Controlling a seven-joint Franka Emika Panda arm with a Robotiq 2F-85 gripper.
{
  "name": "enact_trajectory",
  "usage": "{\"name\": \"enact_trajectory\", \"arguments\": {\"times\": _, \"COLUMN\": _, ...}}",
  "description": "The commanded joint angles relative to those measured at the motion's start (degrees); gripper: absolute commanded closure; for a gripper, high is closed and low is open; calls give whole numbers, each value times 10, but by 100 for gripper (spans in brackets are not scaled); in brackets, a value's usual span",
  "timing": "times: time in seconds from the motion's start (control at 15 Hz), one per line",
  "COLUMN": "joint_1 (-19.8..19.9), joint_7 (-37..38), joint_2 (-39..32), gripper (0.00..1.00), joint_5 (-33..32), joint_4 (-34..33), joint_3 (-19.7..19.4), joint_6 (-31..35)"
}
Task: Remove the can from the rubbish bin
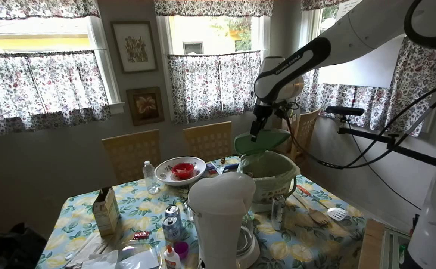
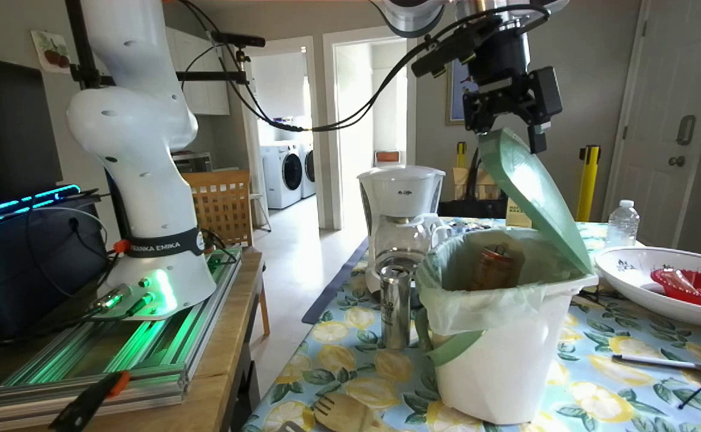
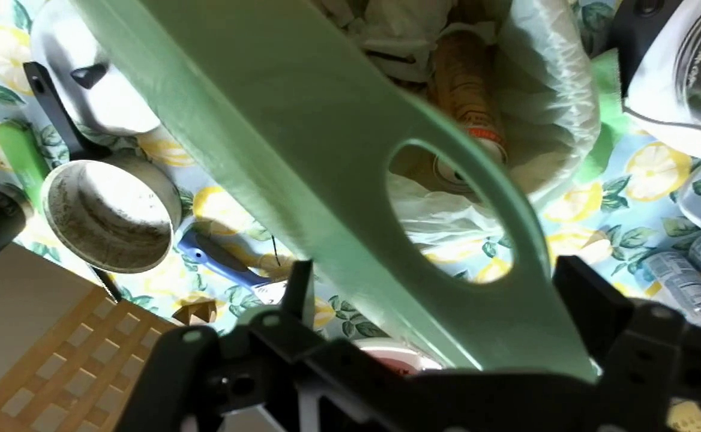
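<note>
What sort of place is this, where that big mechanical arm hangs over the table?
Probably someone's home, perhaps its dining area: there's a lemon-print tablecloth, floral curtains and, in the background of an exterior view, what look like laundry machines.

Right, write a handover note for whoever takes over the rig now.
Gripper: open, jaws wide apart, holding nothing. It is at the upper end of the raised lid; I cannot tell whether they touch.
Can: inside the rubbish bin, partly hidden by the lid in the wrist view.
Done: lid stands open.
Left: grip the can and lift it out; probably move clear of the lid first.
Watch: the silver can beside the bin is not the one inside.
</note>
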State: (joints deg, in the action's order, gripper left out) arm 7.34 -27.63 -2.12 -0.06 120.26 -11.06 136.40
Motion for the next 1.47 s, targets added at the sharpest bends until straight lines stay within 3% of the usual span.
{"name": "enact_trajectory", "arguments": {"times": 0.0, "joint_1": 4, "joint_7": 34, "joint_2": -8, "gripper": 0, "joint_5": -24, "joint_4": -10, "joint_3": 13, "joint_6": -29}}
{"name": "enact_trajectory", "arguments": {"times": 1.2, "joint_1": -1, "joint_7": -35, "joint_2": 20, "gripper": 0, "joint_5": -38, "joint_4": 26, "joint_3": 39, "joint_6": -142}}
{"name": "enact_trajectory", "arguments": {"times": 1.4, "joint_1": -3, "joint_7": 7, "joint_2": 34, "gripper": 0, "joint_5": -44, "joint_4": 42, "joint_3": 41, "joint_6": -120}}
